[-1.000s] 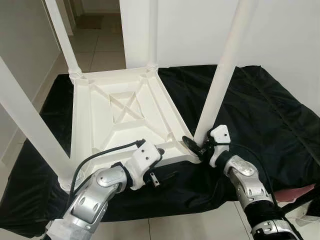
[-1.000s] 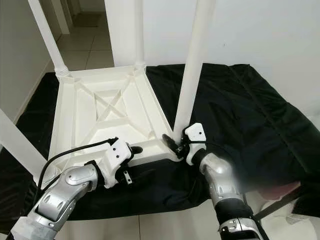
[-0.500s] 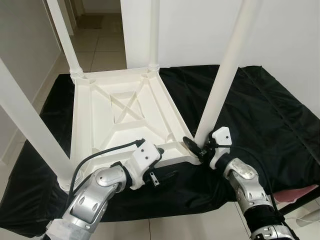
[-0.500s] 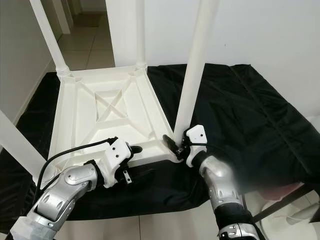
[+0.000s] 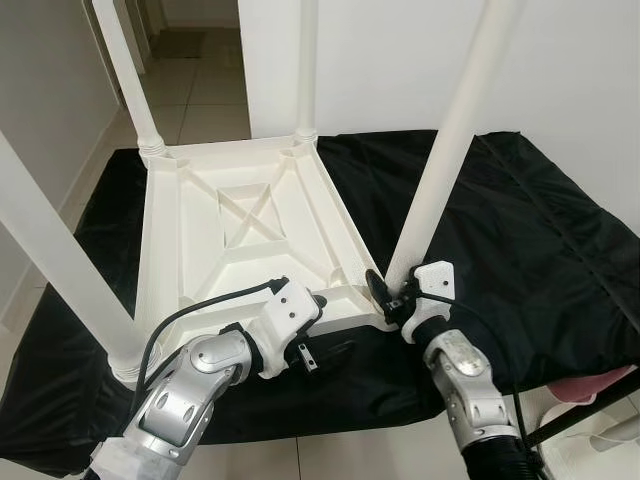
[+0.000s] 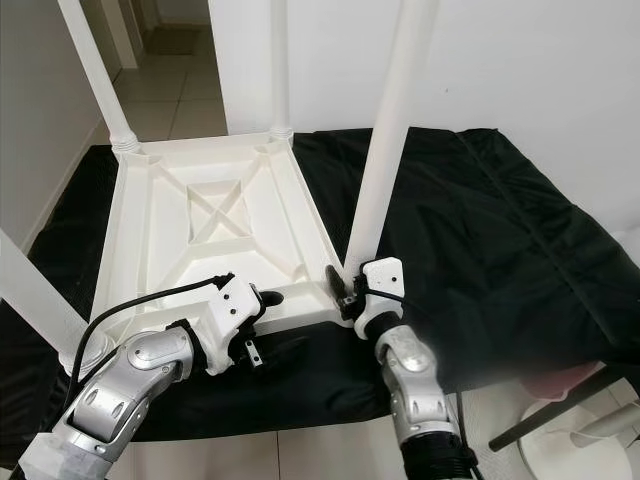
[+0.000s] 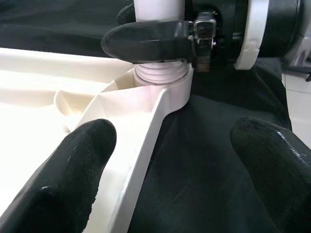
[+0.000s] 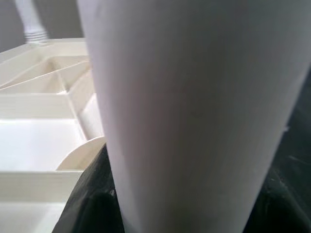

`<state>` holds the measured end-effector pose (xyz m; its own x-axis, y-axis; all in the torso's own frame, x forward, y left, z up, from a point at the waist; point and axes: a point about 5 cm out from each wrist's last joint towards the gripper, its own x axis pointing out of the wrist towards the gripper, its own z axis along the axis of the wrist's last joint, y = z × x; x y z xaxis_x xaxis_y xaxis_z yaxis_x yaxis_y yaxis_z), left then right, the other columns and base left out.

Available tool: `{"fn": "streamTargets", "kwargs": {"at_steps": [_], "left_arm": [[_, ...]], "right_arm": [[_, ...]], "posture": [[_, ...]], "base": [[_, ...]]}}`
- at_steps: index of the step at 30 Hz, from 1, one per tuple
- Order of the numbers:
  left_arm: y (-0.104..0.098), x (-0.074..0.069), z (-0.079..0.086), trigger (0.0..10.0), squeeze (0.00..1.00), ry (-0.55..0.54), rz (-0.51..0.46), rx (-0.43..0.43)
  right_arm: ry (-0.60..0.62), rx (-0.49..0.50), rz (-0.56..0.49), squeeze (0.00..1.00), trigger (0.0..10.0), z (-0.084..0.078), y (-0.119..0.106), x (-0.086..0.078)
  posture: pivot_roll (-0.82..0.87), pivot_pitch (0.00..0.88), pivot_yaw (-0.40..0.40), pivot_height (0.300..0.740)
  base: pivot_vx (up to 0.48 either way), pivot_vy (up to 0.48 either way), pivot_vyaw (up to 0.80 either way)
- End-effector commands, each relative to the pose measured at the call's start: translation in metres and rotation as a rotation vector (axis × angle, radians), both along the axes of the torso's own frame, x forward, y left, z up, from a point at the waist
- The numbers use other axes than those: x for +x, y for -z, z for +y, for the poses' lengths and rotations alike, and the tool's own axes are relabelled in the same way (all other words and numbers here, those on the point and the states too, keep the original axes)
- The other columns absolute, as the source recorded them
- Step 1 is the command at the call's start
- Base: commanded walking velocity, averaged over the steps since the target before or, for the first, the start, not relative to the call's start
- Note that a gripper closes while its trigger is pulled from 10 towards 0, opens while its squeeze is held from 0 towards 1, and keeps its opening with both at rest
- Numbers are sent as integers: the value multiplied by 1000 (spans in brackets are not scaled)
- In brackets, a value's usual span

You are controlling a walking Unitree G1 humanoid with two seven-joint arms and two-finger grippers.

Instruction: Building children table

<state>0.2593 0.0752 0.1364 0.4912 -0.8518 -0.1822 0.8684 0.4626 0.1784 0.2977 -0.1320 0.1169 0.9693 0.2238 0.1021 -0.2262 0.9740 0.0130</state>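
Four white legs rise from an upturned white plastic children's table (image 5: pixel 240 225), which lies underside-up on a surface draped in black cloth (image 5: pixel 520 230). Taking the table as landmark: the right end effector (image 5: pixel 393 292) is at its near right corner, fingers pinched round the base of the near right leg (image 5: pixel 440 170) just above the ribbed collar where the leg meets the corner socket. The left end effector (image 5: pixel 322 352) is at the table's near edge, just left of that corner, its fingers (image 7: pixel 73 165) spread apart, one over the table's rim and the other over the cloth. A tiled floor (image 5: pixel 200 95) lies beyond the table's far end.
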Motion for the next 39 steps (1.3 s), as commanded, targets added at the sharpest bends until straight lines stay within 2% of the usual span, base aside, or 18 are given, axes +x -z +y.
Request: {"fn": "streamTargets", "kwargs": {"at_steps": [1, 5, 8, 17, 18, 25, 26, 27, 28, 29, 36, 39], "left_arm": [[1, 0, 2, 10000, 0, -19, 5, 4], [-1, 1, 2, 10000, 0, -32, -1, -3], [-1, 3, 2, 10000, 0, -36, -4, -3], [-2, 5, 3, 10000, 0, -33, -10, 2], [-2, 4, 3, 10000, 0, -32, -11, 2], [-2, 3, 4, 10000, 0, -33, -8, 3], [-2, 3, 4, 10000, 0, -33, -7, 4], [-2, 3, 5, 10000, 0, -33, -6, 5], [-2, 3, 5, 10000, 0, -33, -6, 5], [-1, 4, 5, 10000, 0, -32, -6, 8], [-2, 5, 4, 10000, 0, -24, -7, 10], [-3, 7, 5, 10000, 0, -22, -10, 12]], "right_arm": [[135, 59, 52, 0, 10000, -2, 7, -3], [196, 97, 78, 0, 10000, 6, 8, -6], [184, 105, 81, 0, 10000, 15, 6, -7], [203, 93, 63, 0, 10000, 14, -2, -6], [181, 106, 57, 1000, 10000, 16, -3, -7], [157, 89, 35, 1000, 10000, 13, -6, -9], [135, 84, 28, 1000, 10000, 8, -7, -10], [111, 69, 27, 745, 10000, 3, -7, -10], [111, 69, 27, 745, 10000, 3, -7, -10], [67, 51, 25, 0, 10000, -3, -7, -9], [-66, 0, -17, 0, 10000, -21, -13, -2], [-153, -72, -20, 0, 10000, -29, -14, 5]], "posture": [[-20, 0, -10, 740], [-14, 0, -14, 740], [-11, 0, -14, 740], [-17, 0, -3, 740], [-18, 0, -1, 740], [-18, 0, 1, 740], [-19, 0, 4, 740], [-22, 0, 7, 740], [-22, 0, 7, 740], [-24, 0, 10, 740], [-28, 0, 20, 740], [-33, 0, 24, 740]], "base": [[0, 0, 0], [0, 0, 0], [0, 0, 0], [0, 0, 0], [0, 0, 0], [0, 0, 0], [0, 0, 0], [0, 0, 0], [0, 0, 0], [0, 0, 0], [0, 0, 0], [0, 0, 0]]}}
